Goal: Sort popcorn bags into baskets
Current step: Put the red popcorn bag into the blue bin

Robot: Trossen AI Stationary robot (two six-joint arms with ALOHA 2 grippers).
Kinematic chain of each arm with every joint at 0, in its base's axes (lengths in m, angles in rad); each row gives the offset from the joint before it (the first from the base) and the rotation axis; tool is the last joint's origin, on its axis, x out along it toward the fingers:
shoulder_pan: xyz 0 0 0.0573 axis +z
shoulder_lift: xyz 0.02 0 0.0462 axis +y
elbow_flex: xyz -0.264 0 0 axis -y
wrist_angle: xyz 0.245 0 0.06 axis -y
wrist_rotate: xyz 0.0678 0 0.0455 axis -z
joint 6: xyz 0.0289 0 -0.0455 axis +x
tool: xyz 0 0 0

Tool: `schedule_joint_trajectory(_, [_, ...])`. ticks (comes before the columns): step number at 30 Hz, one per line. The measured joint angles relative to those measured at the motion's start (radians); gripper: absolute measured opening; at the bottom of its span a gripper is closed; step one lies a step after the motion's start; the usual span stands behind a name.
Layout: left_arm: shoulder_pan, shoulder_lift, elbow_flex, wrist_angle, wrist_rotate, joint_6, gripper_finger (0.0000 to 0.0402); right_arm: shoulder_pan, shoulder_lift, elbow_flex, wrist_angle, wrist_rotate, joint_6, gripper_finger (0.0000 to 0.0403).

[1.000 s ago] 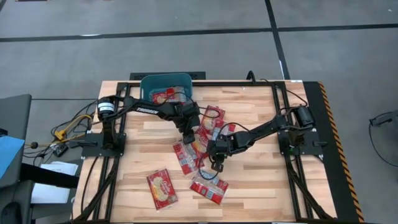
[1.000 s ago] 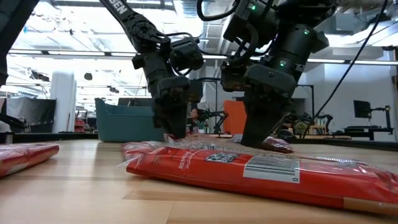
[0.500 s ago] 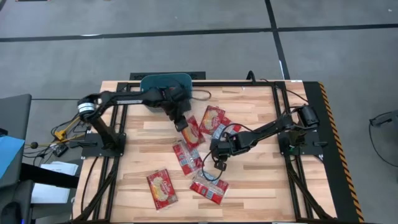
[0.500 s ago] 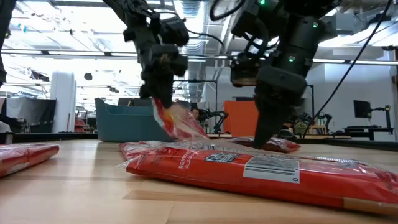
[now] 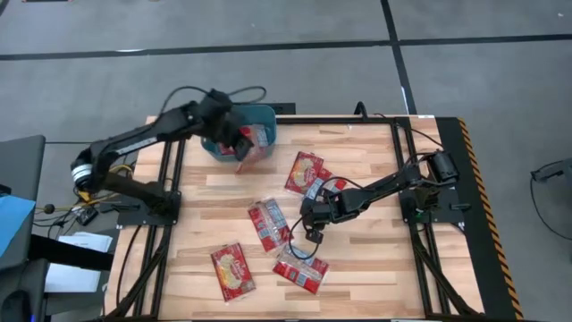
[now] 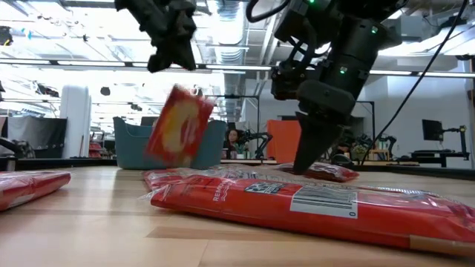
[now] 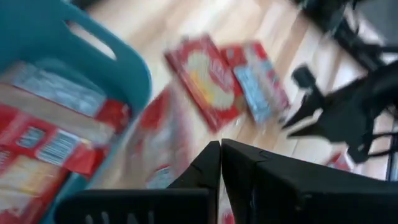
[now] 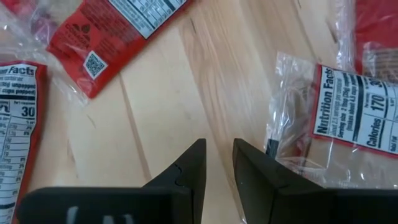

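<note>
My left gripper [image 5: 239,143] is raised at the near rim of the teal basket [image 5: 268,113], shut on a red popcorn bag [image 5: 254,148] that hangs below it [image 6: 180,126]. The basket [image 7: 127,62] holds several bags [image 7: 43,130]. My right gripper [image 5: 310,235] is low over bare wood at the table's middle, slightly open and empty [image 8: 219,155]. It stands between loose bags, beside the clear wrapper edge [image 8: 289,118] of one. More bags lie flat on the table [image 5: 305,172] [image 5: 270,224] [image 5: 300,268] [image 5: 232,271]. My left gripper holds the popcorn bag by its upper edge [image 6: 178,87], from above with the fingers pointing down. The bag hangs tilted below the fingers, lifted clear of the table, at the basket's near rim. The place of contact is blurred in the left wrist view [image 7: 163,143].
Two bags overlap right of the basket [image 5: 320,183]. A bag lies close to the low camera [image 6: 297,200], and another lies at the near left [image 6: 30,185]. Black frame rails [image 5: 398,161] run along the table's sides. Bare wood lies at the table's right.
My left gripper has lifted one bag off the pile at the table's middle. It has carried it up and toward the far left, to the basket's near rim. The bag now hangs clear of the table.
</note>
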Motion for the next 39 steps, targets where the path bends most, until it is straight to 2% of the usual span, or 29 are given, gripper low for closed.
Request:
schedule_joint_trajectory(5, [0.058, -0.065, 0.0, 0.038, -0.077, -0.005, 0.0, -0.001, 0.0, 0.0, 0.018, 0.0, -0.011, 0.0107])
schedule_joint_trajectory(8, [0.082, -0.084, 0.001, 0.041, -0.064, 0.029, 0.0, 0.0, 0.0, 0.0, 0.018, 0.0, -0.016, 0.0107])
schedule_joint_trajectory(14, [0.035, -0.079, -0.009, -0.173, -0.038, 0.198, 0.0015, 0.0, 0.0, -0.001, 0.022, 0.0, -0.023, 0.0107])
schedule_joint_trajectory(20, [-0.129, -0.077, -0.176, -0.219, -0.068, 0.158, 0.0103, -0.006, 0.0, -0.008, 0.065, 0.004, -0.059, 0.0107])
schedule_joint_trajectory(26, [-0.199, -0.076, -0.404, -0.194, -0.171, -0.048, 0.0213, -0.057, 0.0, -0.008, 0.212, 0.004, -0.178, 0.0107])
schedule_joint_trajectory(29, [-0.2, -0.076, -0.504, -0.137, -0.222, -0.137, 0.0253, -0.102, 0.0, -0.008, 0.287, 0.003, -0.212, 0.0107])
schedule_joint_trajectory(32, [-0.2, -0.076, -0.6, 0.012, -0.214, -0.21, 0.0279, -0.147, 0.0, 0.004, 0.36, -0.002, -0.218, 0.0107])
schedule_joint_trajectory(39, [-0.197, -0.081, -0.761, 0.318, -0.198, -0.354, 0.0293, -0.188, -0.002, 0.024, 0.45, -0.03, -0.275, 0.0107])
